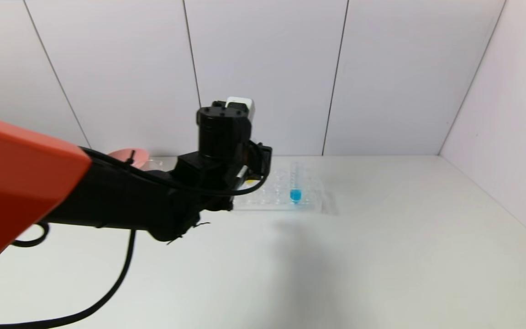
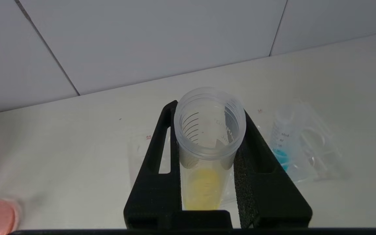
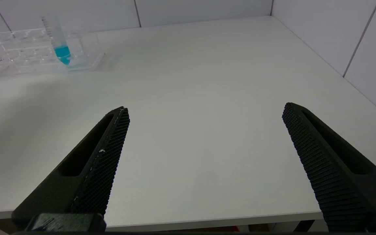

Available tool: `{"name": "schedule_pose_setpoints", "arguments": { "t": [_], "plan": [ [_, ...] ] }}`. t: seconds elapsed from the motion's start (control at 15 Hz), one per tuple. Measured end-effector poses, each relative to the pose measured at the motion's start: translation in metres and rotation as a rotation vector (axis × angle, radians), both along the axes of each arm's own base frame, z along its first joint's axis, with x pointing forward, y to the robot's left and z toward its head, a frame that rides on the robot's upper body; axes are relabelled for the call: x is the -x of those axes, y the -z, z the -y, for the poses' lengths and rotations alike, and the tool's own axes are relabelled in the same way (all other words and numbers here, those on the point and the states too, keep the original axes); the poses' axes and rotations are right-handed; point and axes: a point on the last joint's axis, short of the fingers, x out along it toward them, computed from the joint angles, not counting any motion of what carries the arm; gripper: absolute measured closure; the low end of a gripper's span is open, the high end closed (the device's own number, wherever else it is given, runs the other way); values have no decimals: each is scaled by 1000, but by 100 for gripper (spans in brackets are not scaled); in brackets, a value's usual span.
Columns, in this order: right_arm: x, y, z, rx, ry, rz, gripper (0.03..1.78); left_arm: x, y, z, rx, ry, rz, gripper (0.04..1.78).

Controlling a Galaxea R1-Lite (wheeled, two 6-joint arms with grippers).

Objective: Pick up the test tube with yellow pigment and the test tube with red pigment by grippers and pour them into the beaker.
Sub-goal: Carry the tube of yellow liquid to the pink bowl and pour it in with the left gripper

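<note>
The left arm is reaching forward across the counter point(image 1: 381, 256), its wrist raised above the surface and its black body hiding most of what lies under it in the head view. The left tool point(image 2: 207, 163) is clamping the test tube with yellow pigment point(image 2: 207, 147) between its two fingers, pads pressing on either side of the tube's wall. The tube is standing close to upright in that grip, its open threaded mouth rising past the fingertips and its yellow liquid sitting low down, near the tool's palm. Graduation lines are showing inside the tube wall, along with some raised lettering near the rim that is too faint to read.

Beyond the left tool and off to one side, the clear tube rack point(image 2: 308, 147) is resting on the counter, holding the tube with blue liquid point(image 1: 295, 187) upright; printed scale marks on it are showing but not legible. A pink bowl point(image 1: 130, 157) is peeking out behind the left arm, near the back wall.

The right tool point(image 3: 204, 140) is hovering low over bare counter with its fingers spread wide apart, gripping nothing, the rack well off ahead of it and to its left.

The red tube and the beaker are not identifiable in any view.
</note>
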Motion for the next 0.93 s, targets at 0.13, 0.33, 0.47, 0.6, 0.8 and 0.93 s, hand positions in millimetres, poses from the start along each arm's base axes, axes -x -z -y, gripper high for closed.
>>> {"name": "schedule_pose_setpoints", "arguments": {
  "t": [0.13,0.33,0.47,0.6,0.8,0.93],
  "plan": [
    [0,0,0,0,0,0,10,10,-6,-53,5,72,-29,136],
    [0,0,0,0,0,0,10,31,-15,-132,39,174,-49,136],
    [0,0,0,0,0,0,10,48,-20,-180,61,214,-54,136],
    [0,0,0,0,0,0,10,65,-22,-225,63,224,-52,136],
    [0,0,0,0,0,0,10,90,-21,-282,49,224,-45,136],
    [0,0,0,0,0,0,10,96,-19,-305,29,246,-33,136]
  ]
}}
